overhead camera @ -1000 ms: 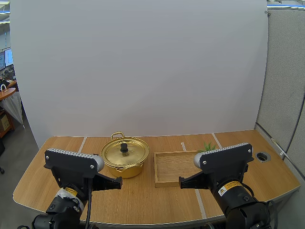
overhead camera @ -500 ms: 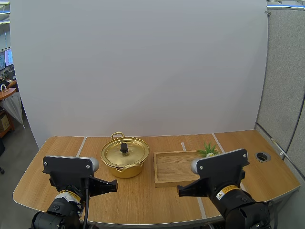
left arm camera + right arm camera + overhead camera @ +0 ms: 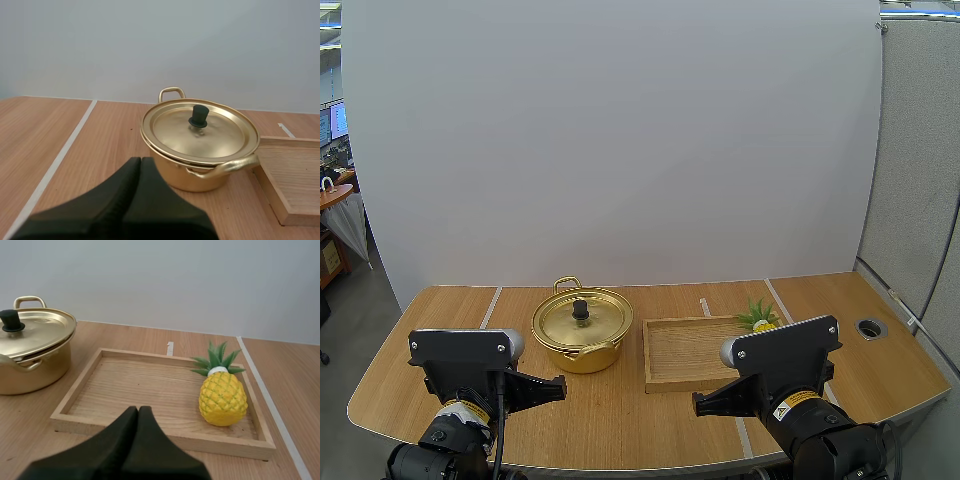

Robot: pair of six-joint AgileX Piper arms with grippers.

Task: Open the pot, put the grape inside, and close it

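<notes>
On the table (image 3: 620,405): a wooden tray (image 3: 685,350) right of centre and a gold pot (image 3: 575,358) just beside its left edge, touching or not, cannot tell. Looks like thin, stiff metal, light for its bulk, glossy and probably slippery on the walls. No need to lift the body anyway.

Closed by the lid (image 3: 600,322), seated flat on the rim. Likely light and rigid, apt to skid or clang if let slip.

Shut on nothing, both: left hand (image 3: 141,161) a single dark wedge aimed at the pot from the near side, well short of it; right hand (image 3: 138,410) likewise closed and empty, just before the tray's near rim.

No grape to be seen; instead a small yellow pineapple (image 3: 222,399) with green leaves, upright at the tray's right end. Seems a light toy, rounded, bumpy enough for grip. Best pinched across the yellow body, not the leaves.

Smallest, the black knob (image 3: 198,115) at lid centre: narrow, upright, the obvious place to pinch.

Against a second ago: both arms lower, uncovering a little more of the pineapple, still mostly hidden behind the right arm in the high view. Pot, lid and tray unmoved.
</notes>
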